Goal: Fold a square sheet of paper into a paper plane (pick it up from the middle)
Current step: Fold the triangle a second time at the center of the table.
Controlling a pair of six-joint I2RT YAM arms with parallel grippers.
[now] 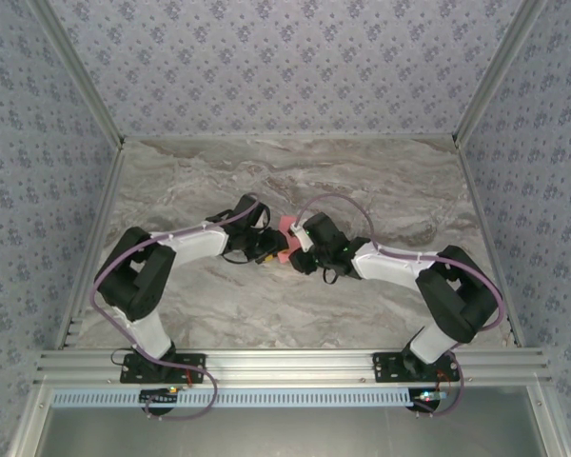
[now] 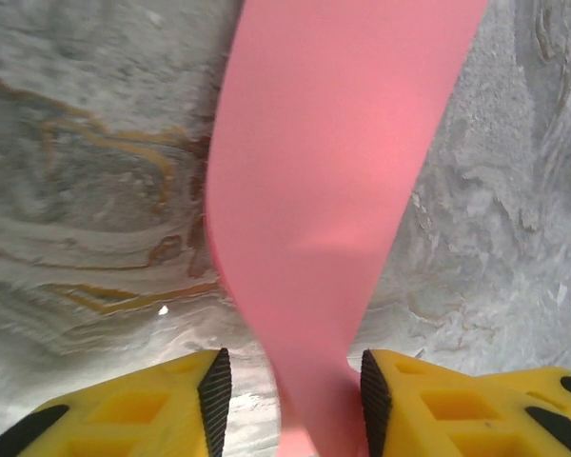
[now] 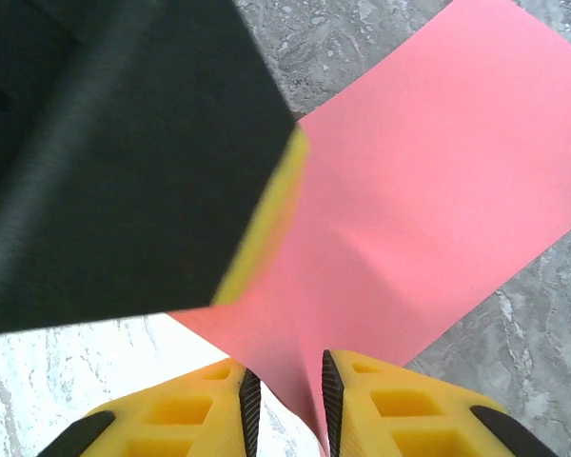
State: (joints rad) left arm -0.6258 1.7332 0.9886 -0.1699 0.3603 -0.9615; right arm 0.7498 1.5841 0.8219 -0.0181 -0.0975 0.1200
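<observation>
The salmon-pink square sheet of paper (image 1: 286, 227) is bunched up between my two grippers at mid-table. In the left wrist view the sheet of paper (image 2: 333, 171) rises as a curved band between the jaws of my left gripper (image 2: 295, 405), which are wide apart; it lies against the right pad (image 2: 373, 400). In the right wrist view the sheet of paper (image 3: 428, 181) narrows to a creased ridge inside my right gripper (image 3: 284, 409). Those jaws stand narrowly apart, with a gap at the left pad (image 3: 249, 409). No paper plane shows.
A finger of the left gripper (image 3: 124, 143) fills the upper left of the right wrist view, its yellow edge on the paper. The marble tabletop (image 1: 285, 171) is walled by patterned panels, with an aluminium rail (image 1: 285, 362) at the near edge.
</observation>
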